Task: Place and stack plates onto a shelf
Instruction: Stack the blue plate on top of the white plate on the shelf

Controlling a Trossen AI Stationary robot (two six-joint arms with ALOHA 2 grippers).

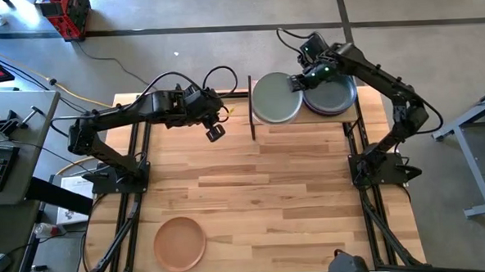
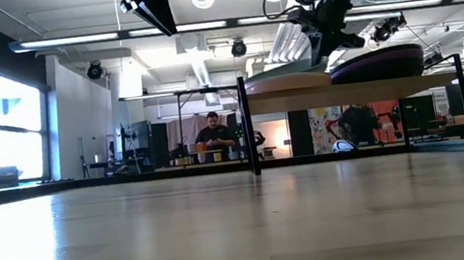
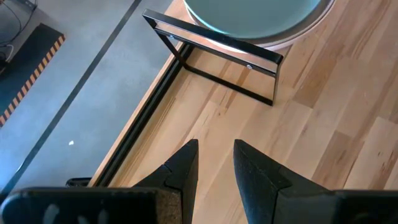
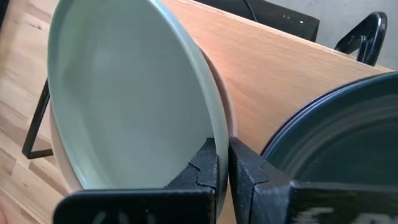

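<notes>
The shelf [image 1: 352, 108] stands at the table's far edge and carries two stacks of plates. A sage green plate [image 1: 274, 102] tops the left stack, over a beige plate [image 4: 219, 93]. A dark green plate [image 1: 335, 97] tops the right stack, and a purple plate [image 2: 377, 65] shows in that stack in the low view. My right gripper [image 1: 296, 82] is shut on the sage plate's rim. My left gripper [image 1: 215, 131] hangs open in the air, left of the shelf's left post. A terracotta plate [image 1: 180, 243] lies flat on the table's near left. My right gripper pinches the sage green plate's rim [image 4: 214, 127] on the side facing the right stack, one finger on the plate's inner face and one outside the rim. The fingers come slanting down from above. The plate lies over the beige plate on the shelf.
The shelf's black posts [image 1: 250, 111] stand between my left gripper and the stacks. The two stacks sit close together, so the dark green plate's rim [image 4: 323, 118] is right beside my right fingers. A broad stretch of bare tabletop [image 1: 278, 200] lies in the middle.
</notes>
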